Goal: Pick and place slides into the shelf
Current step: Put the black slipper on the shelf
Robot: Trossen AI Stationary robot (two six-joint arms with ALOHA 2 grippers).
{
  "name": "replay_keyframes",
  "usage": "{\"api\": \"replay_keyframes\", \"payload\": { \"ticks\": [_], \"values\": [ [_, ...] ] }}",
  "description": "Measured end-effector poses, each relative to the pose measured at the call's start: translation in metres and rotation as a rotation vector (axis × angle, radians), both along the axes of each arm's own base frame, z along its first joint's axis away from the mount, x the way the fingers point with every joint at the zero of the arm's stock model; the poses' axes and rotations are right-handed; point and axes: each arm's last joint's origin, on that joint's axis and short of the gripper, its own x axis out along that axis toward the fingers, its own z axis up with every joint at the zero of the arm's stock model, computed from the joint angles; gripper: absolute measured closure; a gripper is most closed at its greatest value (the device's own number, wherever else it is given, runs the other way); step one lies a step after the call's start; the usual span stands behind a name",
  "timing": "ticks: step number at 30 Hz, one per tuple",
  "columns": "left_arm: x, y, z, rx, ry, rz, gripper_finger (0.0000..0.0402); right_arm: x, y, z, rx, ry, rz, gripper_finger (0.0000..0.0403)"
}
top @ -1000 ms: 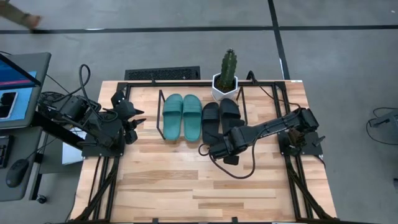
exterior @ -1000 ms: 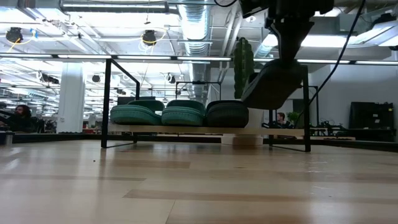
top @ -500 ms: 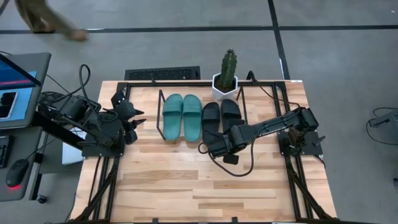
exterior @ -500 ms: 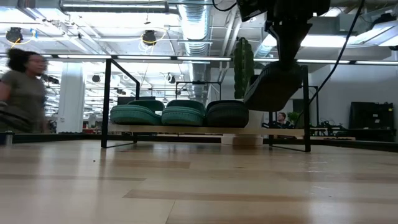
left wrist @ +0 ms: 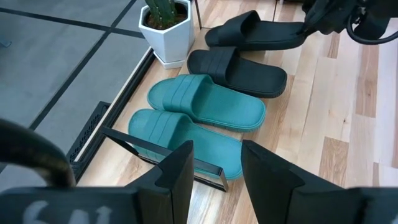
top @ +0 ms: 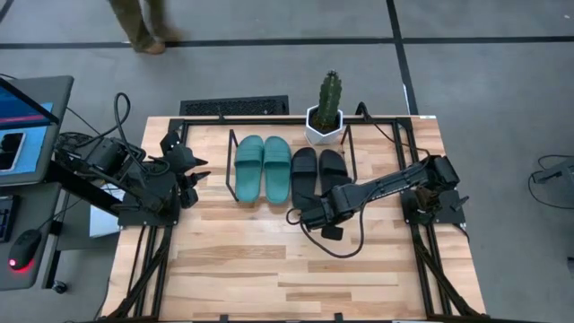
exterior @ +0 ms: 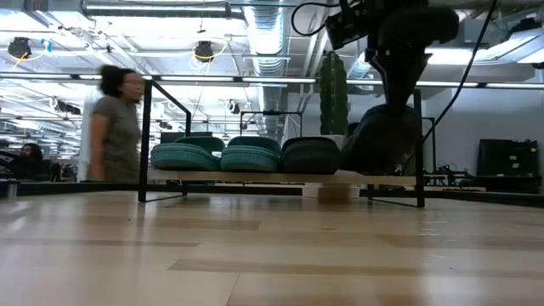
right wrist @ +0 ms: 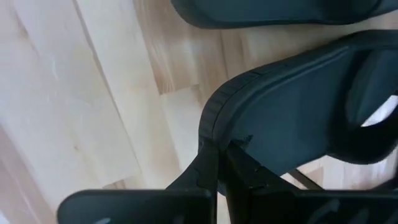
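Three slides now sit across the shelf (top: 348,154): the second black slide (top: 333,172), tilted up a second ago, is still being lowered beside its mate (top: 304,174). Right gripper (top: 320,208) still pinches its heel, so only lowering and release remain; left gripper (top: 192,169) waits, fingers parted.

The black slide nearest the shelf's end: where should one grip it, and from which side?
Grip the black slide at its heel rim, coming from the open front of the shelf, as the right gripper does now. The sole is thin and flat there; the strap end points toward the cactus pot, with a shelf rod alongside.
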Motion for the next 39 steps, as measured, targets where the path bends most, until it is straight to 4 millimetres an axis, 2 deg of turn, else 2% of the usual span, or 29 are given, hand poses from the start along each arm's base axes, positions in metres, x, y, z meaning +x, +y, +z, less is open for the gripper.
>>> {"api": "replay_keyframes", "payload": {
  "ticks": [20, 30, 39],
  "values": [
    [0.000, 0.000, 0.000, -0.001, -0.001, 0.000, 0.0278, 0.005, -0.013, 0.000, -0.008, -0.015, 0.000, 0.0403],
    [0.000, 0.000, 0.000, -0.002, -0.001, 0.000, 0.0278, 0.005, -0.012, 0.000, 0.021, -0.007, -0.003, 0.0403],
    [0.000, 0.000, 0.000, -0.002, -0.001, 0.000, 0.0278, 0.005, -0.011, -0.001, 0.044, -0.002, -0.007, 0.0363]
  ]
}}
